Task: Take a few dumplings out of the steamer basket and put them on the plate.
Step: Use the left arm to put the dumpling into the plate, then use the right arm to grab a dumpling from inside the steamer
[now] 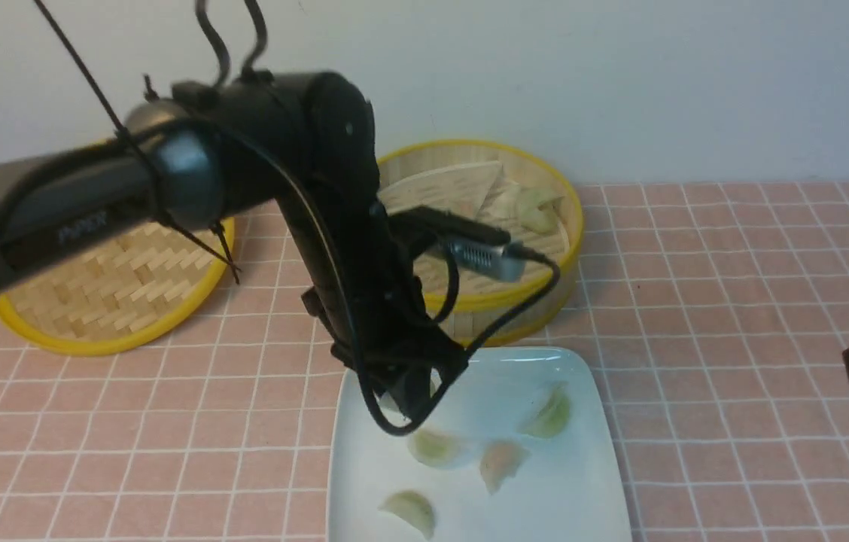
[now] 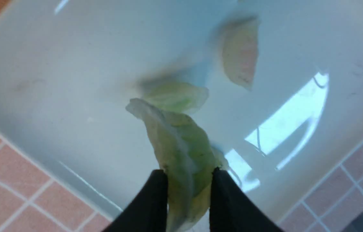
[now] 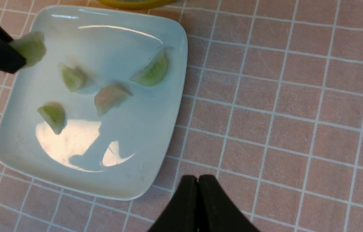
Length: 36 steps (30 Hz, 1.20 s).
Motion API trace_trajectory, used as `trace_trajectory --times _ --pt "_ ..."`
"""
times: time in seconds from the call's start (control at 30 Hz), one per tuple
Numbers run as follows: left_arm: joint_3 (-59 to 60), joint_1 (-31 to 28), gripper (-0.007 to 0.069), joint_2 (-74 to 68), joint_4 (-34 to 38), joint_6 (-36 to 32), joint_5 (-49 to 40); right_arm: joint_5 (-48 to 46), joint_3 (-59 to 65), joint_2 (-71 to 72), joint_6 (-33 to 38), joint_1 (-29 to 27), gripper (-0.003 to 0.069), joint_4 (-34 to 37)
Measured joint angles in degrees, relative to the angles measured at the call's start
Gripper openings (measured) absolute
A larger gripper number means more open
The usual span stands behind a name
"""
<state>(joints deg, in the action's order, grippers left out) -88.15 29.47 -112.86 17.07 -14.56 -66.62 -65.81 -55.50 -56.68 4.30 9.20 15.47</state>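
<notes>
Dumpling was pinched in the left pincer, over the white plate, at lower centre of the left wrist frame; clamped near one end, presumably to leave the rest free for release. Four others lay spaced apart, likely to avoid sticking. Right pincer, pressed together at bottom centre of its frame, held nothing.

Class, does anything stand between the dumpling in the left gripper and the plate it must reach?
Nothing visible does: the dumpling in the left gripper hangs over the plate.
</notes>
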Motion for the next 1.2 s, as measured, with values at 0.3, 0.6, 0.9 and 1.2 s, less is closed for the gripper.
trace_trajectory --times 0.3,0.6,0.9,1.2 --pt "0.2 0.0 0.0232 -5.5 -3.9 2.4 7.0 -1.8 -4.4 -4.2 0.0 0.0 -0.0015 1.4" --pt "-3.8 0.0 0.0412 -4.4 -8.3 6.5 1.0 -2.9 -18.0 -20.2 3.1 2.6 0.0008 4.7" --pt "-3.3 0.0 0.0003 14.4 -14.5 12.3 -2.6 -0.3 -36.5 -41.5 4.6 10.4 0.0096 -3.4" --pt "6.9 0.0 -0.0006 35.5 -14.2 16.0 -2.8 0.1 -57.1 -65.0 8.9 15.1 0.0281 -4.6"
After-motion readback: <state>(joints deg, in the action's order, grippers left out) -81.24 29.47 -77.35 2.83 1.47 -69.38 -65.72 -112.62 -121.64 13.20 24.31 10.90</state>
